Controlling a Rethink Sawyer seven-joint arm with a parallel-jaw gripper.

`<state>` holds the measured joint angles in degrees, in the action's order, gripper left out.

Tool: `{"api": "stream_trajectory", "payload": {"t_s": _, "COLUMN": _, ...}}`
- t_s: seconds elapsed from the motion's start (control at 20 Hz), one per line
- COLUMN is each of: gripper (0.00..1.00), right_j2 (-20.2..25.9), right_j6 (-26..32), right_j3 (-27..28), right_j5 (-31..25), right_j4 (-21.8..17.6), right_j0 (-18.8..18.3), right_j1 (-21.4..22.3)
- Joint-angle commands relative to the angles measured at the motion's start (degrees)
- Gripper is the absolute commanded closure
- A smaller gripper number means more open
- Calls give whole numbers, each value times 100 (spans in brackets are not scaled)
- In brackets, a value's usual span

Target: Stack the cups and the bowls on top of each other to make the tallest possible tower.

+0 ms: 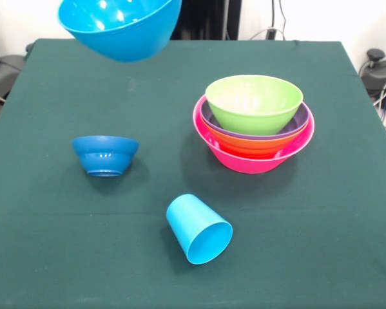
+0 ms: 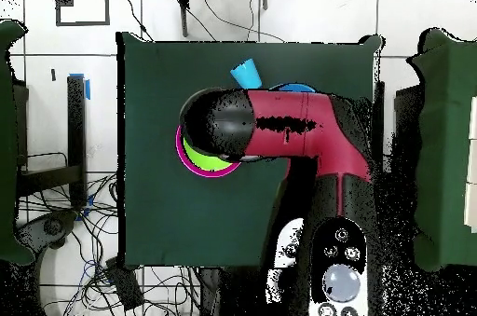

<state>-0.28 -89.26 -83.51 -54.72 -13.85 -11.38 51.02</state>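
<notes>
held: sky blue bowl [image 1: 120, 27] aloft, tilted (claw unseen, grip can't tell)
next: level it, centre over lime bowl [image 1: 254, 102], lower

Place: a robotics lab or test room.
Bench: a square bench under dark green cloth [image 2: 149, 144], standing between two others on a pale tiled floor [image 2: 56, 89].
Robot: a red and black arm [image 2: 298, 135] reaching over it.
Wiring: loose black cables [image 2: 56, 214] trailing across the floor.
Markers: blue tape [image 2: 87, 86] stuck to the tiles.
</notes>
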Motion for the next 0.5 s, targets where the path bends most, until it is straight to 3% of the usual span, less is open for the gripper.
{"api": "stream_trajectory", "payload": {"t_s": 0.05, "gripper": 100, "right_j2": -60, "right_j6": -1112, "right_j3": -603, "right_j5": -94, "right_j4": 34, "right_j0": 271, "right_j1": -163}}
{"api": "stream_trajectory", "payload": {"t_s": 0.5, "gripper": 100, "right_j2": -182, "right_j6": -1513, "right_j3": -637, "right_j5": -17, "right_j4": 73, "right_j0": 581, "right_j1": -231}}
